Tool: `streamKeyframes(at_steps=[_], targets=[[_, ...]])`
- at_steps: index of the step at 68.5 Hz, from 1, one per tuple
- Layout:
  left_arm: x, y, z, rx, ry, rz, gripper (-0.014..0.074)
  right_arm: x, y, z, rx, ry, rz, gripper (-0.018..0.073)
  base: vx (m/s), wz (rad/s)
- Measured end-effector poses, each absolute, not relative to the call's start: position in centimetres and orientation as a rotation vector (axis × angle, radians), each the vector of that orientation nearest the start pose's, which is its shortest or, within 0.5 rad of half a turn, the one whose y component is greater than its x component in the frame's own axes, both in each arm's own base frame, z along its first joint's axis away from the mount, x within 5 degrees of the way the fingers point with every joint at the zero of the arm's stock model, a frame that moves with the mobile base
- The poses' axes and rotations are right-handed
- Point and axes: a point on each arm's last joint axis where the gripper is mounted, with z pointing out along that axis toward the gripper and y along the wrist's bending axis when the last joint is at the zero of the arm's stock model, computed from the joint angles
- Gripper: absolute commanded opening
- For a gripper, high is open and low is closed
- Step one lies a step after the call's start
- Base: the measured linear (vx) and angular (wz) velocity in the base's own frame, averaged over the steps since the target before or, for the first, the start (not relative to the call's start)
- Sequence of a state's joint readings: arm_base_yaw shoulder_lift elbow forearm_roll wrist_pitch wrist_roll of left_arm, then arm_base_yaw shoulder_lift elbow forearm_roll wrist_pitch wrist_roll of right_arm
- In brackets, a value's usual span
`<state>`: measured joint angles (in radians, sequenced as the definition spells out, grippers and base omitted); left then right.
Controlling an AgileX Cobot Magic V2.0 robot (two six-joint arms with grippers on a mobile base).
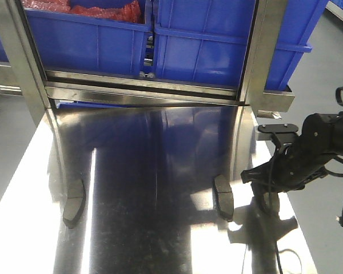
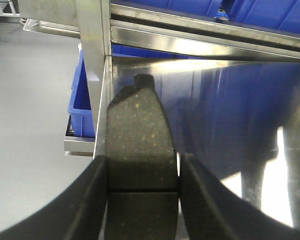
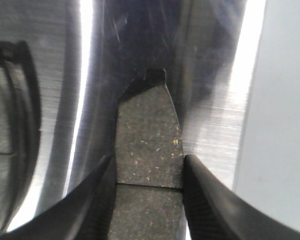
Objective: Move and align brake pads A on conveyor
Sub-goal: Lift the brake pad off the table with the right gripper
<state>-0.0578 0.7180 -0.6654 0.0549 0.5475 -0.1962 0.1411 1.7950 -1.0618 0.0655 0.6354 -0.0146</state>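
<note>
Plainly the left fingers (image 2: 70, 215) clamp the left pad (image 2: 140, 135) across its groove well above the table. The right fingers (image 3: 215, 200) likewise clamp the right pad (image 3: 147, 130) near its right edge. Each pad's long axis runs straight ahead from the grip.

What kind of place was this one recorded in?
Probably a factory or workshop parts-handling station: blue plastic bins stacked behind a steel frame, a polished steel table in front, and brake pads on it.
</note>
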Motion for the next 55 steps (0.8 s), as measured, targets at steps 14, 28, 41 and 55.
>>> streamKeyframes(at_steps=[14,28,41,55], targets=[[14.2,-0.6,32.4,-0.113,2.081,-0.096,0.0164,31.4,4.8,19.2,-0.127,2.735,0.103,0.0025,0.0,0.0],[14.2,-0.6,32.4,-0.113,2.081,-0.096,0.0164,28.0,4.3,22.0,-0.119,2.595,0.112,0.0025,0.0,0.0],[14.2,-0.6,32.4,-0.113,2.081,-0.096,0.0164,24.6,3.8,25.1,-0.113,2.447,0.124,0.0025,0.0,0.0],[14.2,-0.6,32.4,-0.113,2.081,-0.096,0.0164,20.8,3.2,27.9,-0.12,2.289,0.13,0.0025,0.0,0.0]])
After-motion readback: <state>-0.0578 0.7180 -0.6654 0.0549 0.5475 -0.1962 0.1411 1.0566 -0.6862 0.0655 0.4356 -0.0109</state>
